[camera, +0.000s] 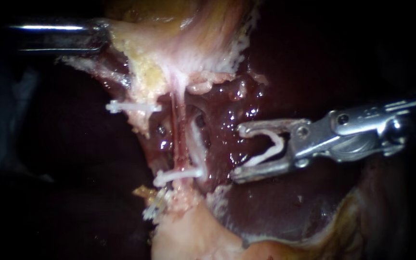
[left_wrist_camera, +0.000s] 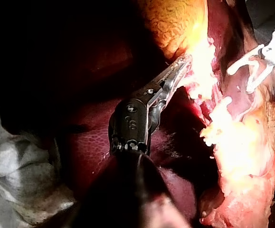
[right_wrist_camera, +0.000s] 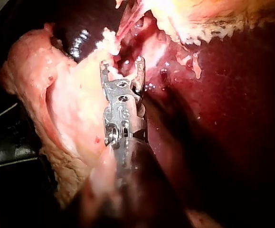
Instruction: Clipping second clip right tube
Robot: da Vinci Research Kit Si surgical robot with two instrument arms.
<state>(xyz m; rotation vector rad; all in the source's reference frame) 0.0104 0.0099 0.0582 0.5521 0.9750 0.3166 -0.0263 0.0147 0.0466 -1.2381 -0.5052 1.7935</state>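
Right instrument: jaws spread wide, carrying an open white plastic clip between them.
Right tube: thin, reddish cord well left of the jaw tips, not yet touched. It is likely soft, slippery and easily torn, so straddle it above the closed white clip.
Left instrument: jaws clamped on pale yellowish tissue.

A: Access to the tubes?
B: Open from the right. Only bare liver lies between them and the right instrument, whose jaws grip a loaded clip from both sides.
A: Limits along the tubes?
B: Lower clip crosses them below. Tissue closes the gap above, clamped by the left instrument, well apart. Upper clip sits just left of the tubes, clear of the approach.
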